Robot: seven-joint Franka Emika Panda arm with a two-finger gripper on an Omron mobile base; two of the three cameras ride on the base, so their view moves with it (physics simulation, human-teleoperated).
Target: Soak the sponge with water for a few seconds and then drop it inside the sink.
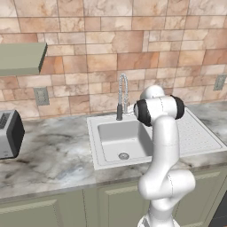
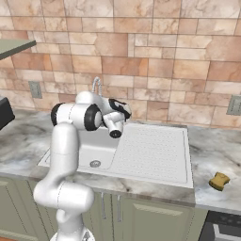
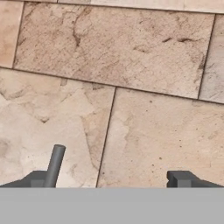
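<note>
Presently the white robot arm with dark joints [image 1: 162, 146] stands nearest, rising in front of the pale green cabinet fronts [image 1: 53, 208]. Its jaws stand wide apart and hold nothing; in the hand view the two dark fingertips [image 3: 54, 166] sit well apart against the tan stone wall tiles [image 3: 131, 65], so the hand faces the wall, not the work.

Beyond the arm, the mottled grey marble desk [image 1: 53, 150] carries the pale grey-white square sink [image 1: 116, 133] with round metal drain [image 1: 123, 155], ribbed drainboard [image 2: 150, 150] and coiled-spring chrome tap [image 1: 123, 95]. No stream of water is discernible at the tap.

The small yellow-ochre sponge with a darker brownish band [image 2: 219, 180] lies on the desk to the right of the drainboard, near the front edge, well apart from the hand and the basin. A dark toaster [image 1: 9, 133] sits on the desk at far left.

Assessment: the sponge appears light, soft and compressible, unlikely to slip or break. A grasp across its shorter sides, from above, seems advisable. Task judged not begun.
</note>
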